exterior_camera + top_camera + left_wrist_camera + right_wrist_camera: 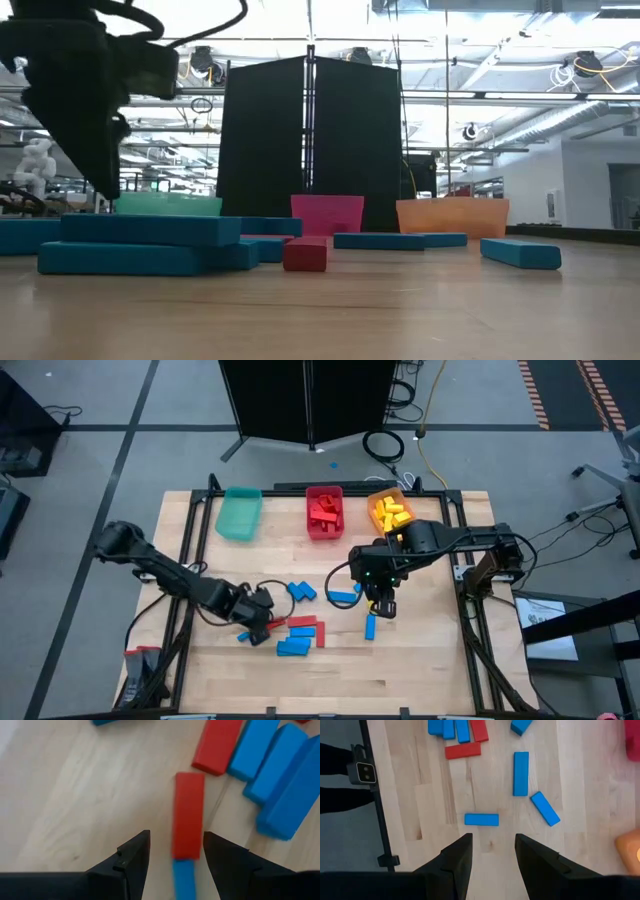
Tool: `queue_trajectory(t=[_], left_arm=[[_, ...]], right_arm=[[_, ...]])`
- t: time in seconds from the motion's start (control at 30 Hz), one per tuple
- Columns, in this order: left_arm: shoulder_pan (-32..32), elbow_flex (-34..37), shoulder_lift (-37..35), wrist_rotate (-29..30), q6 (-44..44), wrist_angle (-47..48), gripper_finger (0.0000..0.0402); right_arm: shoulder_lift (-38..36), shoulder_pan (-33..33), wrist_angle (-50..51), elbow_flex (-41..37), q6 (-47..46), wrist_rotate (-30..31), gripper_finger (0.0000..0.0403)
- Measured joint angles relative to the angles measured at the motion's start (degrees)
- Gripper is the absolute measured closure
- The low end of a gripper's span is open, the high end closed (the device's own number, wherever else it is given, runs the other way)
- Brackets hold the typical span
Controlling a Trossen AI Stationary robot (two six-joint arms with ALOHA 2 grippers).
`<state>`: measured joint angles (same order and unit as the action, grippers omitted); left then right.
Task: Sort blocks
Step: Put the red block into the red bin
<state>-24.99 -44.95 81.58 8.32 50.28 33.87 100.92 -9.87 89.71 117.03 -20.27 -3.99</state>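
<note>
Left pincer (175, 857) hangs part open, empty, over a red block (188, 815) on my bench (430, 660). Right pincer (492, 850) hovers, also part open, empty. Red and yellow bins hold blocks; teal bin (239, 515) empty; blue blocks (301, 591) remain.

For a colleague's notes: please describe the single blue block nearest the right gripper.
On the wooden table, find the right gripper, in front of the orange bin. Just beyond it, toward the table's near edge, lies the blue block. It lies alone, while most other blue blocks sit in pairs or heaps.
</note>
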Motion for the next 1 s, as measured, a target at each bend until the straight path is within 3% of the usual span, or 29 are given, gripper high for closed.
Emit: queue_trajectory(t=[0.4, 1.0], left_arm=[[-0.18, -0.06, 4.26, 1.37, -1.1, -2.14, 0.0212], [-0.07, -0.37, 12.21, -1.11, -4.26, -6.85, 0.0212]], right_arm=[[0.0, 0.0, -0.02, 0.02, 0.15, -0.04, 0.0259], [0.0, 0.0, -0.06, 0.02, 1.68, -0.37, 0.0259]])
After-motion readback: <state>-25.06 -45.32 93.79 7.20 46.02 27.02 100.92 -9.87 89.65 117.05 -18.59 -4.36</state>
